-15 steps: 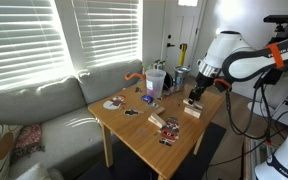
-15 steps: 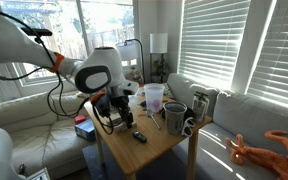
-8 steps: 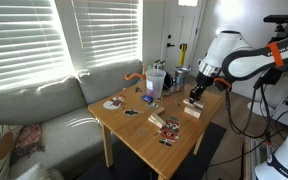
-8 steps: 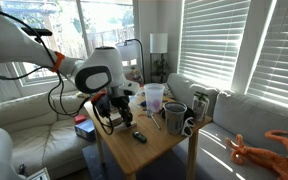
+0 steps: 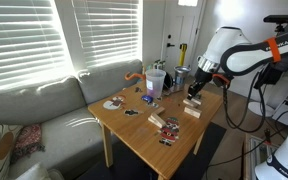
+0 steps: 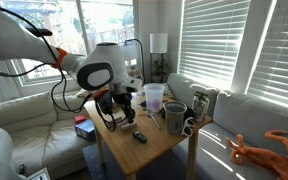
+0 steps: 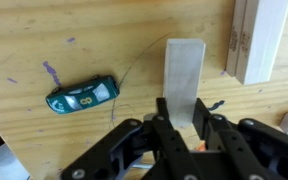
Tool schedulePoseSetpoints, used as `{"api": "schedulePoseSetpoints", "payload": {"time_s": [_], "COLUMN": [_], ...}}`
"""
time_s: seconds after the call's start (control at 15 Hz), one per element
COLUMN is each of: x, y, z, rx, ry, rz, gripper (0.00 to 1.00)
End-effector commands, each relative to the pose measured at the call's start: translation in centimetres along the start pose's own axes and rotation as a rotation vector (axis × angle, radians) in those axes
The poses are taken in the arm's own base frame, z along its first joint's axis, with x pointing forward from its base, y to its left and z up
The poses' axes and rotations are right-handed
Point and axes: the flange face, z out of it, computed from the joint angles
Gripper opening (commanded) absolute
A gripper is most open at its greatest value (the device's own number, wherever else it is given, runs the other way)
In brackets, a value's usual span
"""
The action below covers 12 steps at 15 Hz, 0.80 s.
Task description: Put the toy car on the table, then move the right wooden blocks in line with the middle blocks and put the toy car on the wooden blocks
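In the wrist view my gripper (image 7: 184, 120) is shut on a pale tan wooden block (image 7: 184, 75), held low over the light-wood table (image 7: 44, 40). The small dark teal toy car (image 7: 82, 97) lies on the table to the left of the block. More pale wooden blocks (image 7: 259, 40) stand at the top right. In both exterior views the gripper (image 5: 194, 93) (image 6: 119, 112) hangs over the table's edge region. A tan block (image 5: 192, 110) lies below it, and the toy car (image 6: 139, 136) sits on the tabletop (image 6: 159, 150).
Red-and-white striped pieces (image 5: 165, 126) lie near the table's front. Cups (image 5: 156, 82) and a mug (image 6: 174, 118) stand at the back by the sofa (image 5: 34, 105). Small items (image 5: 114, 103) lie on the sofa side.
The gripper has closed on the wooden block. The toy car and other items have not moved.
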Motion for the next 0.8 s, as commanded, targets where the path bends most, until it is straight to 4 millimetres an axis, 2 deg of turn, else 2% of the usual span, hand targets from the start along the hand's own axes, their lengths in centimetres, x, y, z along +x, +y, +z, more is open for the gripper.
{"api": "schedulePoseSetpoints", "payload": {"time_s": [0.0, 0.73], "x": [1.3, 2.2], "y": [0.0, -0.7], "z": [0.2, 1.8], "rx": [0.02, 0.013], "ry": [-0.001, -0.04], "rz": [-0.005, -0.034], "gripper": [0.07, 0.07]}}
